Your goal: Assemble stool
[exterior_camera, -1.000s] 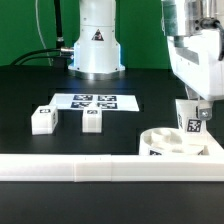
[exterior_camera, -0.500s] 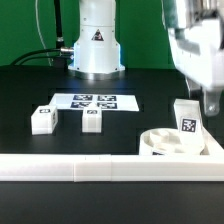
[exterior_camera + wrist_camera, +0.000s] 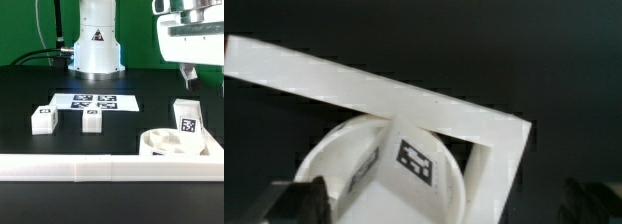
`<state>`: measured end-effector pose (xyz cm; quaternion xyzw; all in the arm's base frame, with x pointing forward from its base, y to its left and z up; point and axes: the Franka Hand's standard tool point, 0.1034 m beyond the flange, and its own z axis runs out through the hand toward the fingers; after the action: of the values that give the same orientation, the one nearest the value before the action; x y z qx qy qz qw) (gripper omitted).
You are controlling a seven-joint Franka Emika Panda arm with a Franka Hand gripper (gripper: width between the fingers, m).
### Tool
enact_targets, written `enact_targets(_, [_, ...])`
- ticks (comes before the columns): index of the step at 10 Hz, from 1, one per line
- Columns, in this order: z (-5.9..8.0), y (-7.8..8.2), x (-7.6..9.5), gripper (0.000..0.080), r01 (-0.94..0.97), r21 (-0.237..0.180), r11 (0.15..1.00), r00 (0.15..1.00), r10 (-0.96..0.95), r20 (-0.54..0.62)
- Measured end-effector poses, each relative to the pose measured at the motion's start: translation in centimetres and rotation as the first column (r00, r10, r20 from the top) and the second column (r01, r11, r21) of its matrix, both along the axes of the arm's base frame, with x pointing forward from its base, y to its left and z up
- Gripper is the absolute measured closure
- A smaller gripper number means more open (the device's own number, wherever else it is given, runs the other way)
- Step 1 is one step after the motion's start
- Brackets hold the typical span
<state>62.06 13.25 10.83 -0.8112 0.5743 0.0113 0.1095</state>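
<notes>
The round white seat [image 3: 163, 144] lies at the exterior view's right, against the rail. One white tagged leg [image 3: 185, 115] stands upright on the seat's right side, with nothing holding it. My gripper [image 3: 199, 77] hangs open well above that leg, apart from it. Two more legs [image 3: 42, 119] [image 3: 92, 120] rest on the black table at the exterior view's left. In the wrist view the seat [image 3: 352, 165] and the leg's tag [image 3: 418, 160] lie below the open gripper [image 3: 441, 205], whose dark fingers [image 3: 295, 200] show at the frame's corners.
A long white L-shaped rail [image 3: 70, 168] runs along the front and turns back at the exterior view's right; it also shows in the wrist view [image 3: 384, 93]. The marker board [image 3: 95, 101] lies before the robot's base [image 3: 96, 45].
The gripper has opened, let go of the upright leg on the seat, and risen straight up away from it. The leg stays standing where it was.
</notes>
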Motion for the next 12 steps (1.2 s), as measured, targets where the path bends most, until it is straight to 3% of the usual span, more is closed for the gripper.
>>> enact_targets(2, [0.4,0.0,-0.2,0.0151,-0.319,-0.039,0.947,0.948,0.318,-0.008])
enact_targets(4, [1.1,0.3,0.5,0.0151,-0.51,-0.064,0.858,0.859,0.512,0.018])
enact_targets(8, [1.2,0.4,0.5,0.0151,-0.706,-0.105,0.7,0.701,0.712,0.041])
enact_targets(9, [1.0,0.0,0.4,0.0151,-0.826,-0.143,0.546,0.546,0.837,0.038])
enact_targets(11, [0.9,-0.3,0.5,0.0151,-0.923,-0.182,0.34,0.343,0.939,0.012])
enact_targets(12, [0.8,-0.4,0.6,0.0151,-0.958,-0.206,0.198,0.204,0.979,-0.006])
